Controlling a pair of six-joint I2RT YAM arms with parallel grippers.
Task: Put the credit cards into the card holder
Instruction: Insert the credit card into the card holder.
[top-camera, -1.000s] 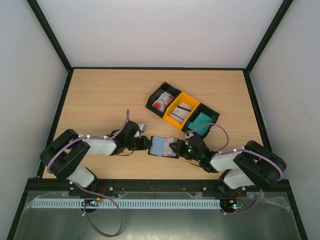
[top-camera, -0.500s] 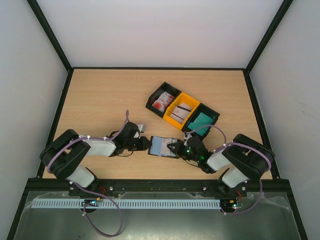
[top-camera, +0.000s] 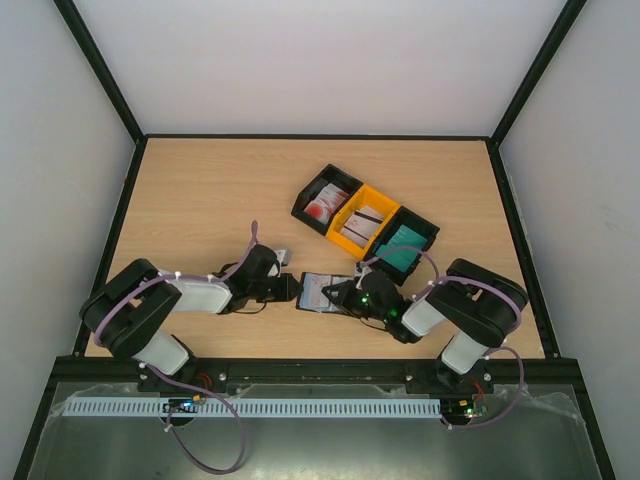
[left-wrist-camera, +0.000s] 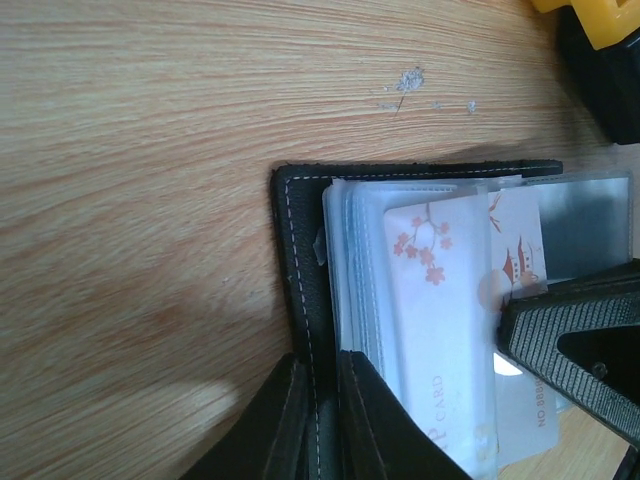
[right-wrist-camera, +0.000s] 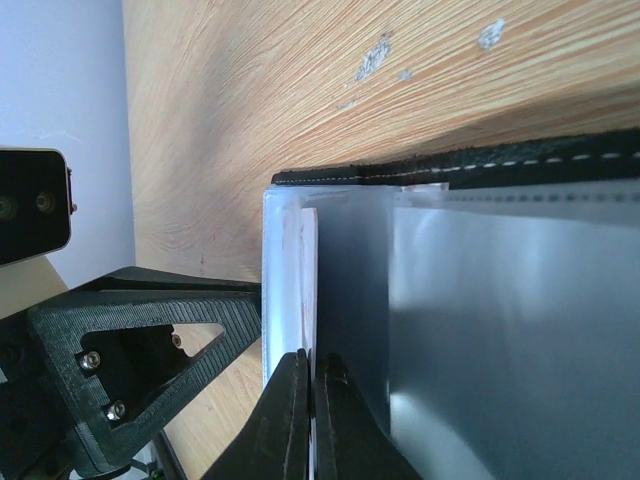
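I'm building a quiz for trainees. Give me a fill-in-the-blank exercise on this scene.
1. The card holder lies ____ on the table.
2. The left gripper clamps its ____-coloured cover.
3. The middle tray of the row is ____.
4. The right gripper is ____ on a credit card.
Missing: open; black; yellow; shut.

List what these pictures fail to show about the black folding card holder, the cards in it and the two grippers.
- Top external: the right gripper covers part of the black leather-like folding card holder; its cards are too small to tell apart.
- Left wrist: the white plastic card with pink blossoms runs off the bottom edge, lettering cut short.
- Right wrist: the thin white card pinched by that gripper shows edge-on, face hidden.
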